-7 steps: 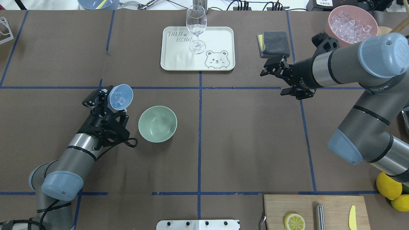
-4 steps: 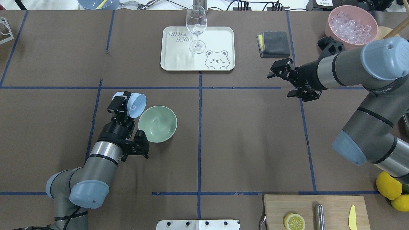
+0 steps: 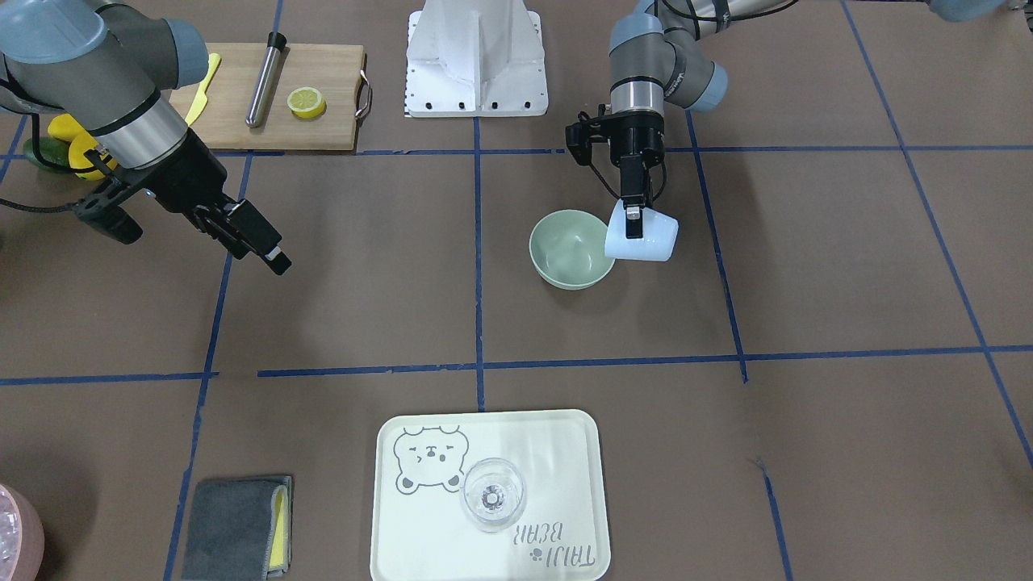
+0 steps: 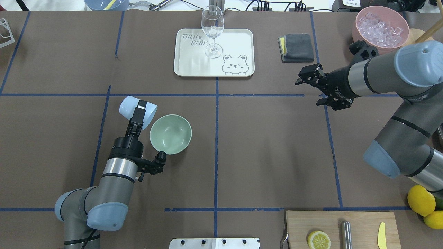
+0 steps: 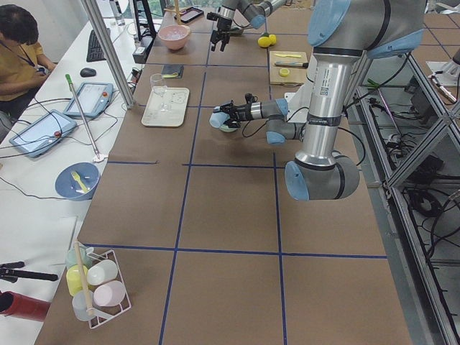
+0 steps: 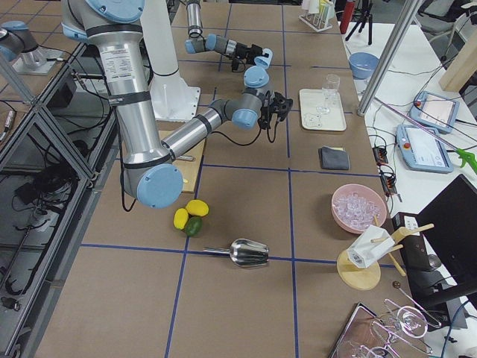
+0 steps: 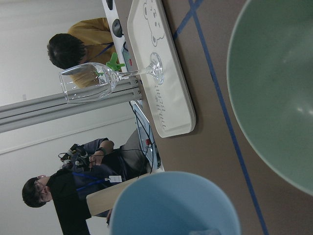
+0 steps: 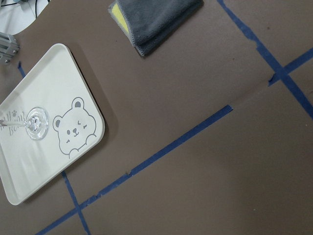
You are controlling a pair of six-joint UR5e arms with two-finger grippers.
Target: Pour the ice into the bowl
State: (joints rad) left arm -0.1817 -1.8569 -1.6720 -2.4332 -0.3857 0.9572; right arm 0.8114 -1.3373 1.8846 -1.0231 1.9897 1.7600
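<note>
My left gripper [image 4: 139, 111] is shut on a pale blue cup [image 4: 133, 105], held tipped on its side. The cup's mouth points at the back-left rim of the sage-green bowl [image 4: 170, 134]. In the front view the cup [image 3: 654, 240] overlaps the edge of the bowl [image 3: 565, 254]. The bowl's inside shows no cubes. The ice in the cup is hidden by the cup's wall. In the left wrist view the cup's rim [image 7: 173, 196] fills the bottom and the bowl [image 7: 279, 93] the right. My right gripper [image 4: 308, 91] is open and empty, far right of the bowl.
A cream tray [image 4: 235, 41] with a clear wine glass [image 4: 212, 26] stands at the back middle. A grey folded cloth [image 4: 297, 47] and a pink container of ice cubes [image 4: 380, 25] are at the back right. A cutting board [image 4: 360, 221] with a lemon half is at the front right.
My left gripper has swung right and turned the cup from mouth-up onto its side, mouth toward the bowl. The right arm has drawn back to the right.
</note>
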